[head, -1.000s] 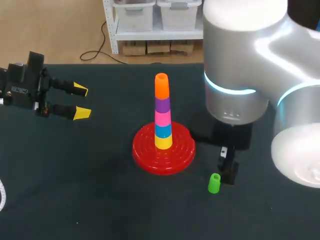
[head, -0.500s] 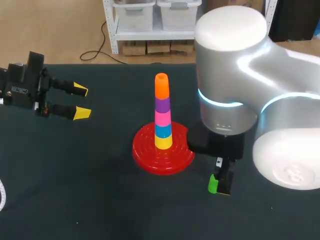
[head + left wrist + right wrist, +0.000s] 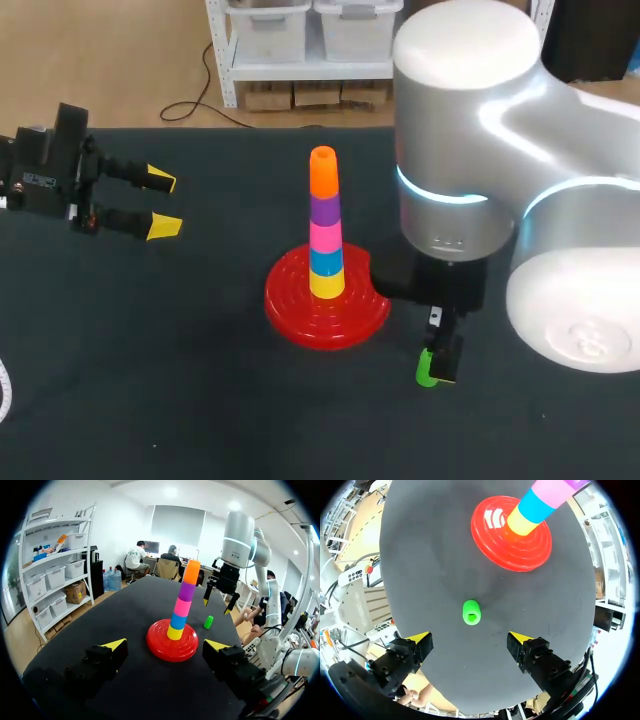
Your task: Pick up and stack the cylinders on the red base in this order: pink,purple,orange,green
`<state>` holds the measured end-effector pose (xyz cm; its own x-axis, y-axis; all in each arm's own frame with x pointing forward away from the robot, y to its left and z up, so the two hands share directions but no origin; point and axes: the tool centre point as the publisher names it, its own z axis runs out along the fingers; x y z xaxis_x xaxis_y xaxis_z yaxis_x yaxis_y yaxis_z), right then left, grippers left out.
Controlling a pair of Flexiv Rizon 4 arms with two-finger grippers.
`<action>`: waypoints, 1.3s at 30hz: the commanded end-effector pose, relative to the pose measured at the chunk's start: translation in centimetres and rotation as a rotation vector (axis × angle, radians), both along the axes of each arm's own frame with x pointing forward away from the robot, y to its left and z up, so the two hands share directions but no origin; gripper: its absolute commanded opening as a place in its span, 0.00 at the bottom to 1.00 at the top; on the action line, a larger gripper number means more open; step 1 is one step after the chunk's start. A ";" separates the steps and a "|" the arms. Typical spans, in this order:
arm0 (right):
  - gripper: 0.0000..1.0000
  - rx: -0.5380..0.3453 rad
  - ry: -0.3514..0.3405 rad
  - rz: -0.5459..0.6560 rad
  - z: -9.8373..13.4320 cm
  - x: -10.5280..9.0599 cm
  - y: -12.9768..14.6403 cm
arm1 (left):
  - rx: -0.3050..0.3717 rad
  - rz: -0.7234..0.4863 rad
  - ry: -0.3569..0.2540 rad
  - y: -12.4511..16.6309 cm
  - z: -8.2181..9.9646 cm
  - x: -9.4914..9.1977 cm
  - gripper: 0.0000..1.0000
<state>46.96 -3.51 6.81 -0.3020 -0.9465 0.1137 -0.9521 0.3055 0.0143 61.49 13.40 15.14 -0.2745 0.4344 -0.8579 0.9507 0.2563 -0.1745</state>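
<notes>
Head view has the red base (image 3: 327,300) sitting near the middle of the dark counter (image 3: 200,380), with a tapering stack on its post: yellow at the bottom, then blue, the pink cylinder (image 3: 325,235), the purple cylinder (image 3: 323,208) and the orange cylinder (image 3: 322,172) on top. The green cylinder (image 3: 427,368) is on the counter by itself, just beside the base, on the side toward the counter's right edge and a little nearer its front edge. The right arm comes in from the right and hangs over that spot, and the right gripper (image 3: 441,362) is well above the green cylinder, partly covering it. From the right wrist view the right gripper (image 3: 469,639) is spread wide; the green cylinder (image 3: 471,612) sits just ahead of the gap between the yellow tips, touching neither finger, with its hollow end facing the camera. The left gripper (image 3: 160,203) hovers near the counter's left edge, well apart from the base, its fingers spread and holding nothing. The left wrist view looks past the left gripper (image 3: 165,645) at the base (image 3: 172,641), with the green cylinder (image 3: 208,622) standing under the right gripper (image 3: 216,606)
</notes>
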 end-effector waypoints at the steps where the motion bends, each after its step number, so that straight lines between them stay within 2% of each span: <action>1: 1.00 0.003 -0.003 0.000 0.0 -0.1 -0.1 | -0.003 0.000 -0.003 0.1 -0.1 0.0 1.00; 9: 1.00 -0.010 -0.010 -0.019 -0.5 -0.2 -0.2 | -0.003 0.000 -0.003 0.1 -0.1 0.0 1.00; 21: 1.00 0.042 -0.093 0.025 -1.0 0.8 0.4 | -0.003 0.000 -0.003 0.1 -0.1 0.0 1.00; 26: 1.00 0.062 -0.079 0.016 -0.9 1.1 0.8 | -0.003 0.000 -0.003 0.1 -0.1 0.0 1.00; 28: 1.00 0.028 -0.066 0.020 -0.4 1.0 0.9 | -0.003 0.000 -0.003 0.1 -0.1 0.0 1.00; 39: 1.00 0.028 -0.066 0.020 -0.4 1.0 0.9 | -0.003 0.000 -0.003 0.1 -0.1 0.0 1.00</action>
